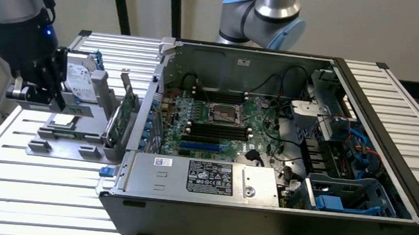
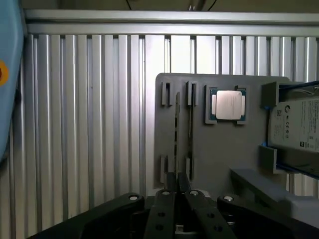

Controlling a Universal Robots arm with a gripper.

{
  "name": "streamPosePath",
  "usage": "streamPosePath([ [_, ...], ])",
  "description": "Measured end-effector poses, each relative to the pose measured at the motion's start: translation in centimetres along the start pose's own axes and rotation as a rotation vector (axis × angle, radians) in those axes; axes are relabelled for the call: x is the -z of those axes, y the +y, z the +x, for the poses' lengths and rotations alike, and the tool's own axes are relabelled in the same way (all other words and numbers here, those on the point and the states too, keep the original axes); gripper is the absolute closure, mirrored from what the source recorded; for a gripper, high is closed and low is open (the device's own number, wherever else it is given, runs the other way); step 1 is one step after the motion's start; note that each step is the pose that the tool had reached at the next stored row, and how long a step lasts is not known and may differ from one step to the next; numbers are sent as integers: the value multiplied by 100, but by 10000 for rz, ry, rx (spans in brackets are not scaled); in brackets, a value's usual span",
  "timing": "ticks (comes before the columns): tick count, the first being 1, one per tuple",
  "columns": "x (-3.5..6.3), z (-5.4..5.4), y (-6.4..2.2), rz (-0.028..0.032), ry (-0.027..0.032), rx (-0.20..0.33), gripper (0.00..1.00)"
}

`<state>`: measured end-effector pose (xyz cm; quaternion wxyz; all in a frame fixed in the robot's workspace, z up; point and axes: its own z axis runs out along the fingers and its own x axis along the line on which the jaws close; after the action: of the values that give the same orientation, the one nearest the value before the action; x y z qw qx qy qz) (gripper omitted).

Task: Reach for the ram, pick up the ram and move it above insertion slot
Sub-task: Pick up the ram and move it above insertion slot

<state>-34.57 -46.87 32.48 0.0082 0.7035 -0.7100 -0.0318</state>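
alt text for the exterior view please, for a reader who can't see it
A robot arm's dark gripper hangs over a grey plastic parts holder at the exterior view's left, beside an upright green circuit-board card. To their right in that view, an open black computer case with its green motherboard exposed sits on the slatted aluminium table.

The scene was viewed by the exterior camera from a raised position, obliquely downward and from some way off. The slatted aluminium worktop (image 1: 39, 167), the open black computer case (image 1: 261, 219) and, at the exterior view's left, the flat grey plastic holder (image 1: 65, 149) were all taken in. The wrist camera was held above that holder (image 2: 219, 149) and pointed steeply down at it from much nearer, past the dark fingers (image 2: 160, 214) in its foreground. The holder, the boxy silver hard drive (image 1: 77, 82) stood in it, and the surrounding worktop slats were shared by both views.
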Motion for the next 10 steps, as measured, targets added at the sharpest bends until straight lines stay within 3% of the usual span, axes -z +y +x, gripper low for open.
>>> streamPosePath([
  [4,186,-7,-119,-29,-4,37,86],
  [10,454,-18,-366,-96,-11,61,86],
])
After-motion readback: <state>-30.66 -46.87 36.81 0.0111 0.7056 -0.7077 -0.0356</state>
